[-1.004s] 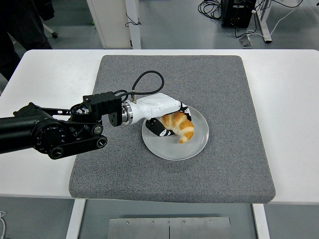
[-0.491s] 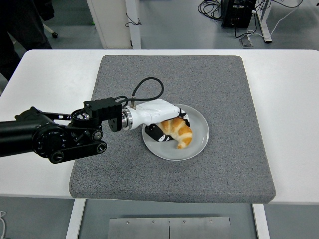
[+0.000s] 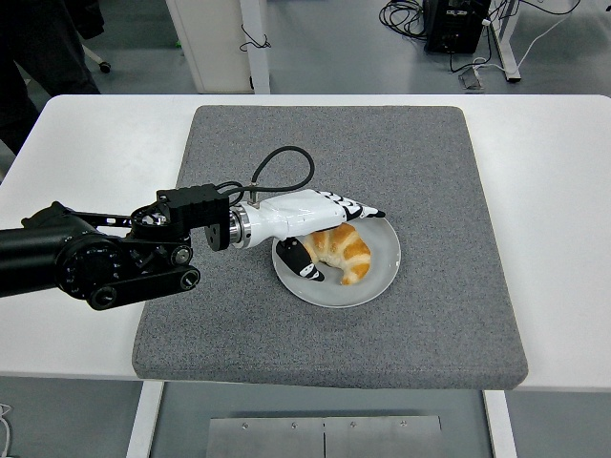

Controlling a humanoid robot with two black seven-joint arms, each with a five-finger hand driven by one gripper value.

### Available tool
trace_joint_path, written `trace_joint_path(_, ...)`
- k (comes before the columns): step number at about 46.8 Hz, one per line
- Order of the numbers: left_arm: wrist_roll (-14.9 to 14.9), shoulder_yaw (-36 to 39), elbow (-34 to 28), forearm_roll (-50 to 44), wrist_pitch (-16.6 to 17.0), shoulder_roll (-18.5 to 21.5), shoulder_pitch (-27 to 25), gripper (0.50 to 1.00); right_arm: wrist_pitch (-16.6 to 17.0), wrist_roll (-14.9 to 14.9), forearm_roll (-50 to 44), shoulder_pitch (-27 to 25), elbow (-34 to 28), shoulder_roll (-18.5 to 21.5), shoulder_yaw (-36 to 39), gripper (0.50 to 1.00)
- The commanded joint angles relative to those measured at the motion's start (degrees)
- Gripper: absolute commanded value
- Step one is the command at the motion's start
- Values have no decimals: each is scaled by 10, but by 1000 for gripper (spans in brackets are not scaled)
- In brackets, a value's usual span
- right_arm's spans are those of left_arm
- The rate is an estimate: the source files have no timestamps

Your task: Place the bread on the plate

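- Your left hand (image 3: 320,229) sits over the plate's left side, fingers (image 3: 361,209) spread straight, thumb below, gripping nothing.
- The croissant (image 3: 341,248) lies on the plate (image 3: 382,272) just under those fingers; curved, golden, flaky.
- Plate: round, smooth, grey-white, mid grey felt mat (image 3: 420,153).

I see a grey mat (image 3: 401,153) lying across the middle of the white tabletop (image 3: 554,191). Beyond the far edge, at the frame's upper right, cables (image 3: 406,14) trail over the floor beside a dark box (image 3: 458,24). A person's dark clothing (image 3: 38,48) fills the upper left corner.
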Motion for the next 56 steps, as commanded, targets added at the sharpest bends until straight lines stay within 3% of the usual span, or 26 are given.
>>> trace_joint_path(1,-17,-3,0,-4,-7,6,-3,966,0,0,0,0,1,0,0,1000)
trace_joint_path(8,-49,-7,-2,-5,-16,19,-8,969,0,0,0,0,0,0,0,1000)
trace_joint_path(17,-51,-44,-2,-48,-20,30,-8,971,0,0,0,0,0,0,0,1000)
trace_joint_path(24,-51,-88,-2,-95,-56,43,-7,971,0,0,0,0,0,0,0,1000)
trace_joint_path(30,-50,-126,0,-133,-59,49,-3,971,0,0,0,0,0,0,0,1000)
trace_joint_path(42,-50,-183,11,-322,-57,63,1,972,0,-1,0,-1,0,0,0,1000)
trace_joint_path(56,-57,-243,107,-466,-48,58,23,971,0,0,0,0,0,0,0,1000)
